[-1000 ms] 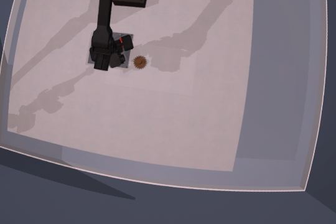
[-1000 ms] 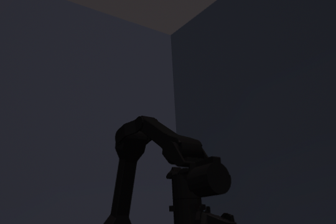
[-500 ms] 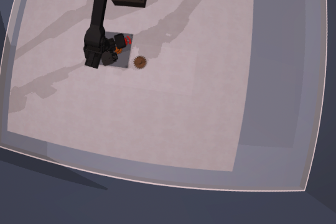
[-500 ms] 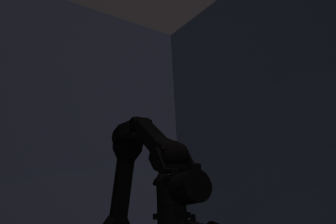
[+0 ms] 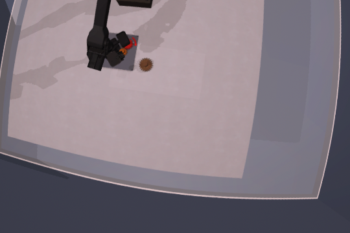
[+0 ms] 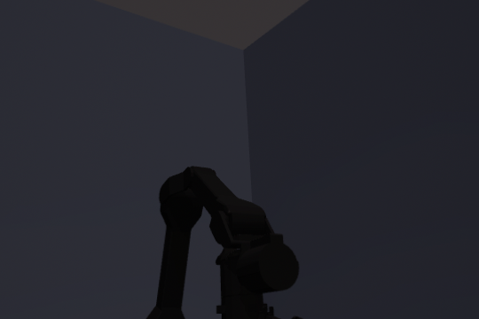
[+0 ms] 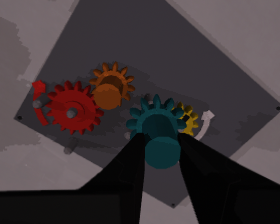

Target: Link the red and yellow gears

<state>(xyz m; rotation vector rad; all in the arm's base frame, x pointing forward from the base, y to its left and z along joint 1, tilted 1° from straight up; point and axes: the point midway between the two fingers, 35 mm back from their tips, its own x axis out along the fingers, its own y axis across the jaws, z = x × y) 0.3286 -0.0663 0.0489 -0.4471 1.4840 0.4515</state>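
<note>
The teal gear (image 7: 157,125) is gripped by its knob between the fingers of the gripper (image 5: 118,49) (image 7: 160,140) and is held over the grey board (image 5: 128,65) (image 7: 150,40). In the wrist view, the yellow gear (image 7: 189,120) is partly covered by it, with the white arrow (image 7: 206,124) seen just beside. The orange gear (image 5: 122,51) (image 7: 112,82) is placed on the board, its teeth seen close against those of the red gear (image 5: 129,44) (image 7: 75,107); whether it is fully seated cannot be told. The brown gear (image 5: 146,65) is left standing on the desk (image 5: 194,122), just right of the board. On the far side, the dark base (image 5: 139,2) is seen.
</note>
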